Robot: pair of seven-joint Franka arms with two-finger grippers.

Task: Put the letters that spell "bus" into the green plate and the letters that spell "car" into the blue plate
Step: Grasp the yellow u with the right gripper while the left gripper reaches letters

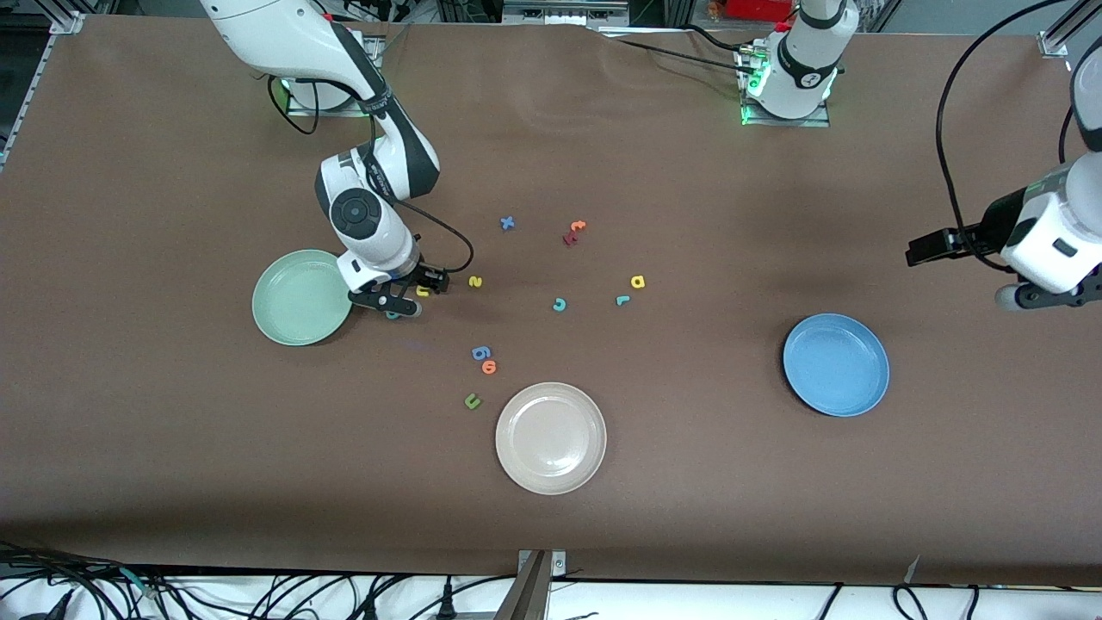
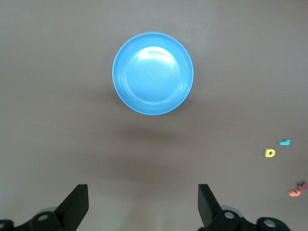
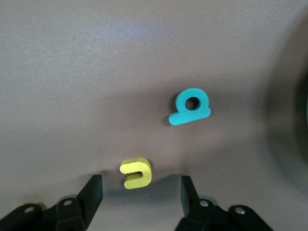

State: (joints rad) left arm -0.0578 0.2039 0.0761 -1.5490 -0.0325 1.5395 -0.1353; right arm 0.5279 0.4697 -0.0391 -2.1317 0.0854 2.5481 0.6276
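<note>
Right gripper (image 1: 415, 297): low at the table just beside the green plate (image 1: 301, 297), fingers (image 3: 91, 192) part-open and standing either side of the yellow "u" (image 3: 136, 173), not touching it. Teal "b" (image 3: 190, 107): flat on the table near the "u", between it and the green plate's rim, mostly hidden under the gripper in the front view. Yellow "s" (image 1: 475, 282): on the table just beside the right gripper, toward the left arm's end. Green plate: nothing visible in it. Teal "c" (image 1: 560, 304), teal "r" (image 1: 622, 300), yellow "a" (image 1: 637, 282): loose near the table's middle, well apart from the blue plate (image 1: 836, 363). Blue plate: toward the left arm's end, nothing visible in it. Left gripper (image 2: 143, 204): moving in the air over bare table beside the blue plate, fingers wide, holding nothing. Other stock: beige-white plate (image 1: 551, 437) nearest the front camera; blue "g" (image 1: 481, 352), orange "o" (image 1: 489, 368) and green "u" (image 1: 472, 400) close by it.
</note>
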